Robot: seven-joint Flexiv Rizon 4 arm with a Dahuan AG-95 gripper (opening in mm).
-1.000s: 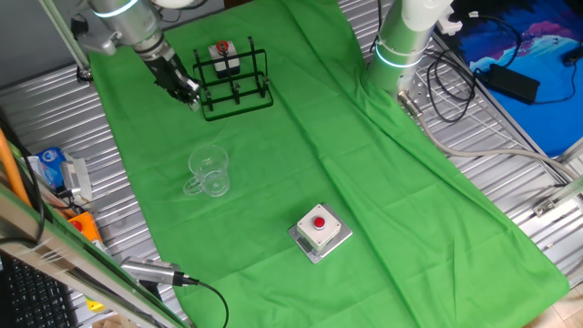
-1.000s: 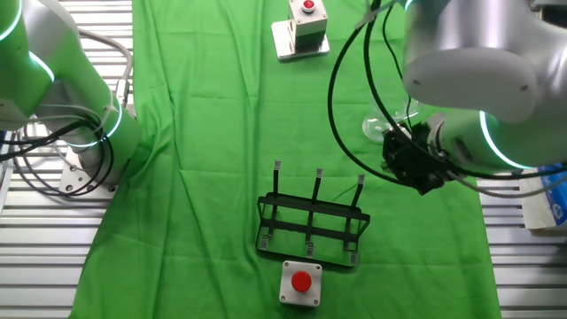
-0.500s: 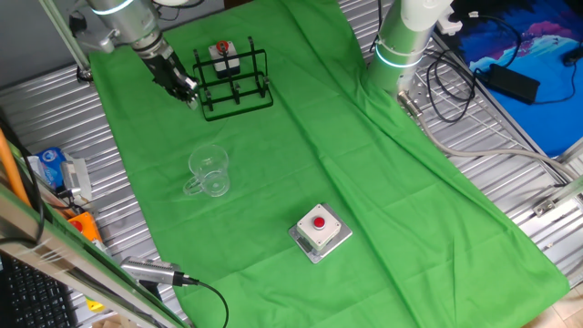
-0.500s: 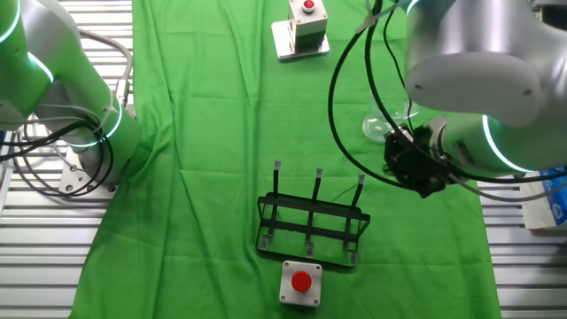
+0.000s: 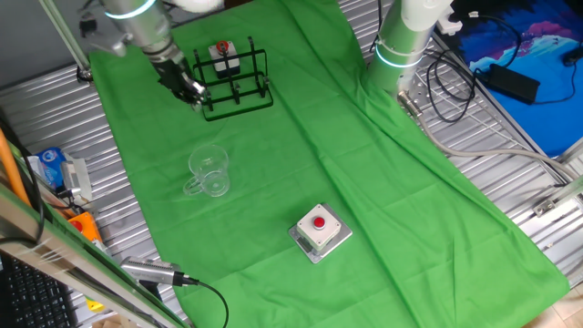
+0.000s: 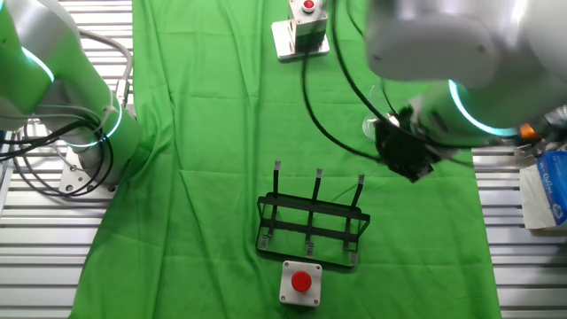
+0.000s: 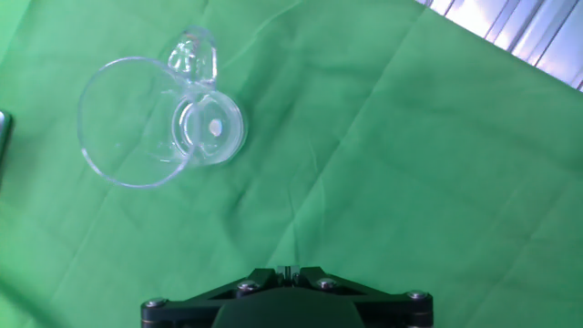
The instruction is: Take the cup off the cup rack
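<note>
Cup already off rack, sits on cloth. Gripper by rack, closed. Next: pull arm back.

Bare green cloth lies all around the cup (standing alone), well apart from the rack and the button box.

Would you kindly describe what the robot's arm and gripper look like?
The arm has rounded silver-grey segments with a glowing teal ring at a joint. Black cables loop beside it. The gripper is black; the hand view shows its dark closed fingers with small screws.
</note>
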